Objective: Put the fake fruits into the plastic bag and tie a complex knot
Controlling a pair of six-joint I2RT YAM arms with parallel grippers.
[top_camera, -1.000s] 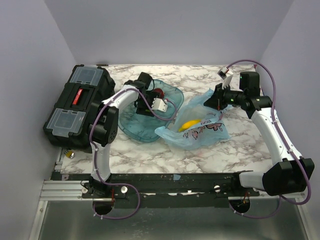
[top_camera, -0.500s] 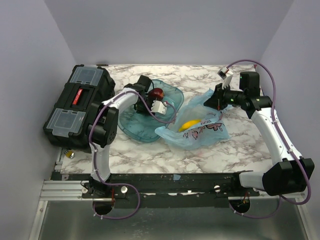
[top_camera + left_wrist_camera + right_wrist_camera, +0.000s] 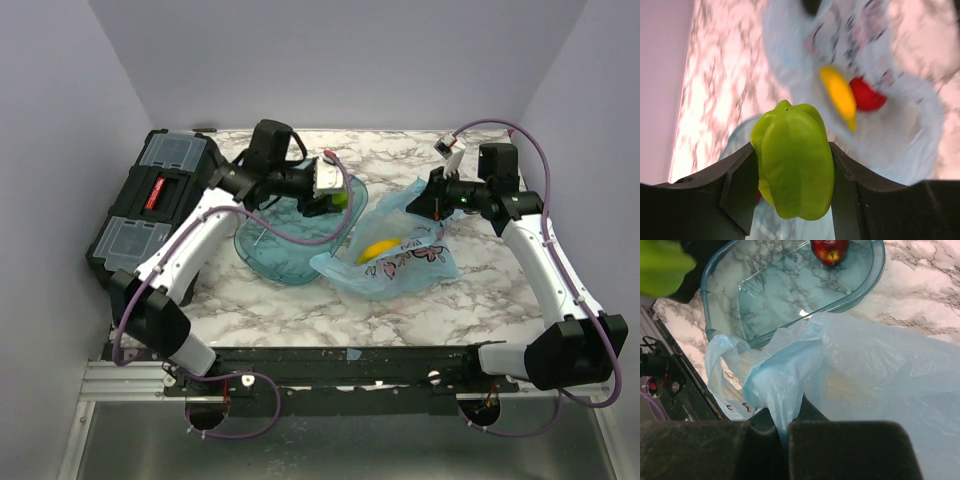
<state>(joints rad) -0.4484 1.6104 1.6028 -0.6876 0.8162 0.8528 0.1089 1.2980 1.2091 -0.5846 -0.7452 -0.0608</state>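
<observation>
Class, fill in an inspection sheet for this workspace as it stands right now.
Surface: marble-patterned table.
Job's things: green fruit held up near the tray; banana and red fruit inside the plastic bag; maroon fruit in the tray; no knot tied.
Clutter: black toolbox; teal tray.
End effectors: left end effector shut on green fruit; right end effector shut on plastic bag.
Cables: purple cables loop along both arms.
Surroundings: plain lavender walls.

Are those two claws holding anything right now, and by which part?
Left gripper clamps the green plastic toy pepper by its sides. Right gripper pinches the thin light-blue plastic bag by a bunched fold at its edge.
</observation>
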